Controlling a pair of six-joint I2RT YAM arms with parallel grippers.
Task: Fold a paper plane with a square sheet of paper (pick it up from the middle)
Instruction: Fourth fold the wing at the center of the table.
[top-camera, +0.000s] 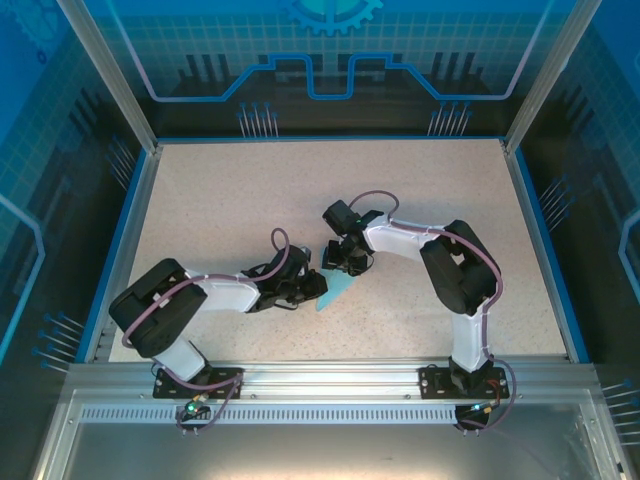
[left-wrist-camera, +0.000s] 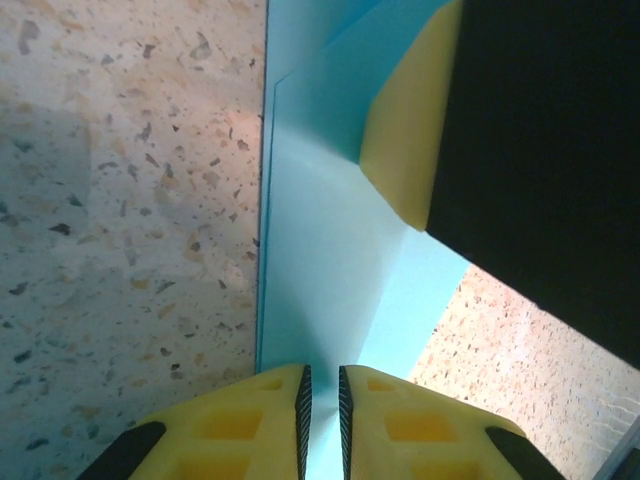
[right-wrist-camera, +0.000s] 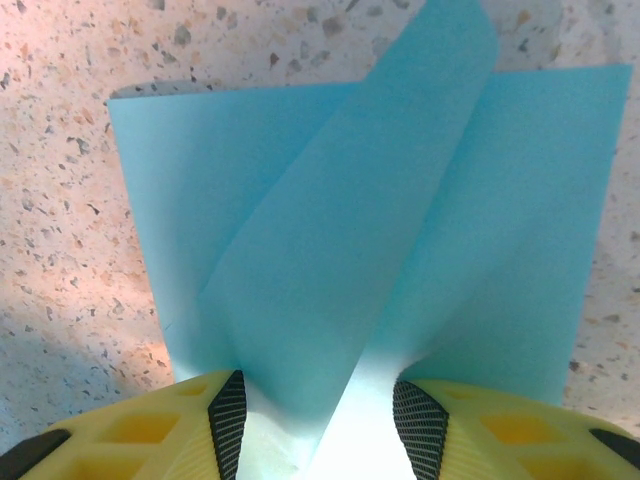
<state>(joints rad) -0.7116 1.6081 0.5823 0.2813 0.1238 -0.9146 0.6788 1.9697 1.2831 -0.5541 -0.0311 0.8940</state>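
The square sheet of paper (top-camera: 338, 293) is light blue and lies partly folded on the speckled table, between both grippers. My left gripper (top-camera: 311, 287) reaches it from the left. In the left wrist view its jaws (left-wrist-camera: 320, 378) stand almost together, with a raised fold of the paper (left-wrist-camera: 320, 250) between the pads. My right gripper (top-camera: 349, 264) reaches in from the right, and one of its yellow fingers (left-wrist-camera: 405, 130) rests on the sheet. In the right wrist view that gripper (right-wrist-camera: 320, 390) stands wide apart over the paper (right-wrist-camera: 330, 240), and a diagonal flap rises between its fingers.
The speckled table (top-camera: 300, 190) is ringed by a blue rim (top-camera: 120, 235) and an aluminium frame with posts (top-camera: 110, 70). A metal rail (top-camera: 330, 378) carrying both arm bases runs along the near edge.
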